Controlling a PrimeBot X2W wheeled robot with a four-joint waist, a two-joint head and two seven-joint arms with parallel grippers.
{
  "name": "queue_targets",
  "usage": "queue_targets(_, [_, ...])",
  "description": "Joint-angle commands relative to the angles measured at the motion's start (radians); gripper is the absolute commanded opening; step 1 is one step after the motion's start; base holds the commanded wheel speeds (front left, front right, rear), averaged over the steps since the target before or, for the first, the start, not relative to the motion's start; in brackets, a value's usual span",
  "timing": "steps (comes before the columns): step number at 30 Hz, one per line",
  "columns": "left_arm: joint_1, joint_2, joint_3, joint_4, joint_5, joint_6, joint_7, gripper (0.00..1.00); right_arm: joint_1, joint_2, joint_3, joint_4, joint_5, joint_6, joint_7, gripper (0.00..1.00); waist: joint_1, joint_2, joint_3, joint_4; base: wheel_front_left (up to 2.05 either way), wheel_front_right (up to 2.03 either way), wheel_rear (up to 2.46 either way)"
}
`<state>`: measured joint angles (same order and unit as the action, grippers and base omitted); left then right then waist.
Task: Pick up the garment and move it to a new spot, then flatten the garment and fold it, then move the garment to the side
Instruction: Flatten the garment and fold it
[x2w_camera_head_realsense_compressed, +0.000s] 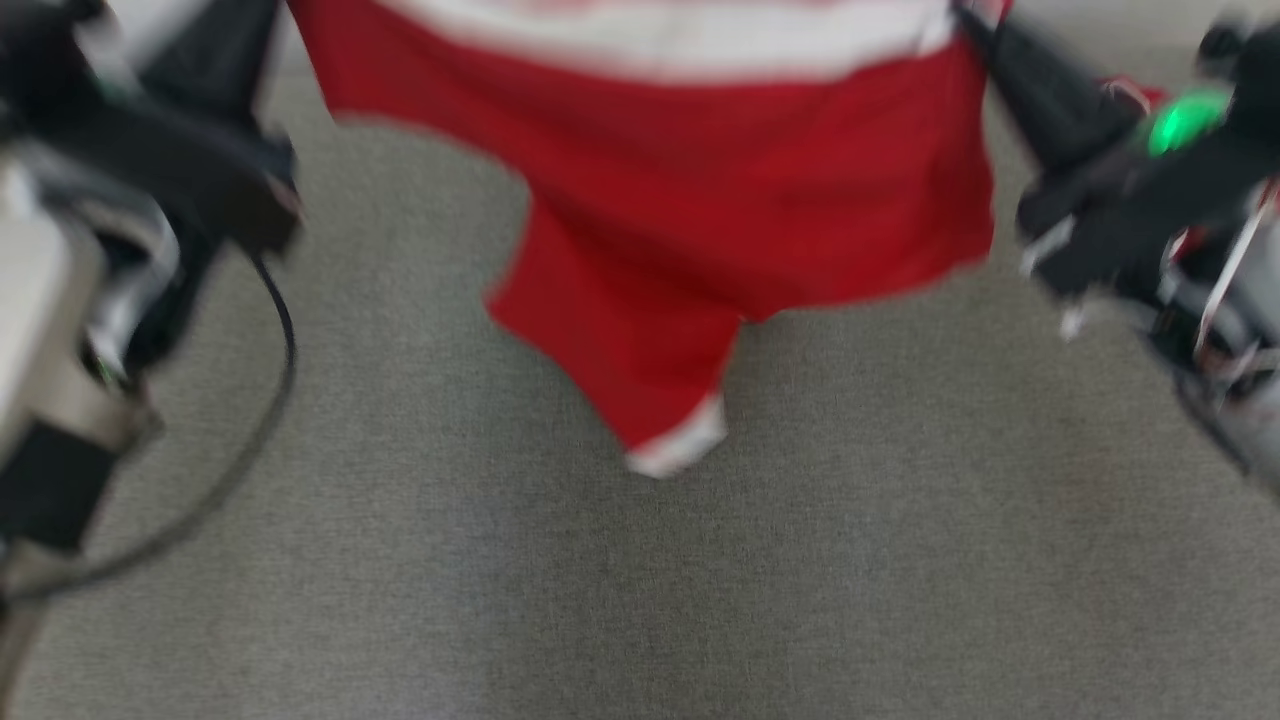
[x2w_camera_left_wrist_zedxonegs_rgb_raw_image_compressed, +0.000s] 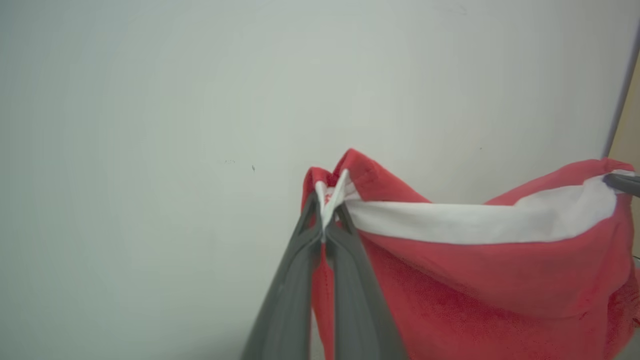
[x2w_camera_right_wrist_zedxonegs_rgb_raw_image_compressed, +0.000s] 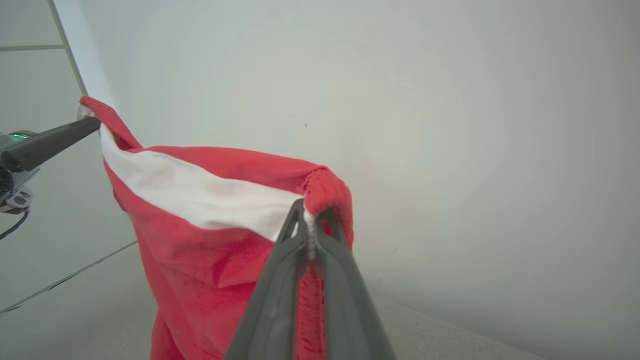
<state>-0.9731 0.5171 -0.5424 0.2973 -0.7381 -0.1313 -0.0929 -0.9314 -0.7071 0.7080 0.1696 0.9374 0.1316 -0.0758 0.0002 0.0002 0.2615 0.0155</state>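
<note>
Left pincer (x2w_camera_left_wrist_zedxonegs_rgb_raw_image_compressed: 327, 212): clamped tight on one top corner of the garment (x2w_camera_head_realsense_compressed: 700, 220), at its white band (x2w_camera_left_wrist_zedxonegs_rgb_raw_image_compressed: 475, 220).
Right pincer (x2w_camera_right_wrist_zedxonegs_rgb_raw_image_compressed: 310, 220): clamped tight on the other top corner, on the same band.
Garment: red, hanging stretched between both pincers, with a white-trimmed end dangling lowest; the head view is blurred.
Floor (x2w_camera_head_realsense_compressed: 850, 600): grey carpet beneath the garment.
Wall (x2w_camera_left_wrist_zedxonegs_rgb_raw_image_compressed: 150, 100): pale and plain, behind the garment.

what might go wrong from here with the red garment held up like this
The left pincer and right pincer each pinch only a thin bit of the garment at its white band; a tug could pull it free. Its white-cuffed end hangs low and off-centre over the grey floor, so it may land bunched.
</note>
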Motion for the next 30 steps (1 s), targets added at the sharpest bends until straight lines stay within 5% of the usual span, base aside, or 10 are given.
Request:
queue_targets(1, [-0.100, 0.005, 0.001, 0.033, -0.034, 0.002, 0.016, 0.00, -0.094, 0.028, -0.003, 0.026, 0.019, -0.003, 0.026, 0.00, -0.0002, -0.0002, 0.139, -0.024, 0.00, 0.00, 0.00])
queue_targets(9, [-0.545, 0.016, -0.044, 0.187, -0.078, 0.002, 0.064, 0.00, -0.508, 0.122, -0.031, 0.176, 0.118, -0.003, 0.131, 0.00, -0.0002, -0.0002, 0.280, -0.038, 0.00, 0.00, 0.00])
queue_targets(17, [-0.810, 0.007, -0.115, 0.317, -0.102, 0.002, 0.054, 0.00, -0.793, 0.159, 0.025, 0.307, 0.109, -0.003, 0.145, 0.00, -0.0002, -0.0002, 0.358, -0.041, 0.00, 0.00, 0.00])
queue_targets(22, [-0.854, -0.015, -0.163, 0.390, -0.142, 0.002, 0.024, 0.00, -0.852, 0.154, 0.088, 0.348, 0.122, -0.003, 0.119, 0.00, -0.0002, -0.0002, 0.384, -0.041, 0.00, 0.00, 0.00])
queue_targets(30, [-0.728, 0.002, -0.234, 0.343, -0.230, 0.002, -0.087, 0.00, -0.719, 0.091, 0.178, 0.287, 0.209, -0.003, 0.030, 0.00, -0.0002, -0.0002, 0.364, -0.049, 0.00, 0.00, 0.00])
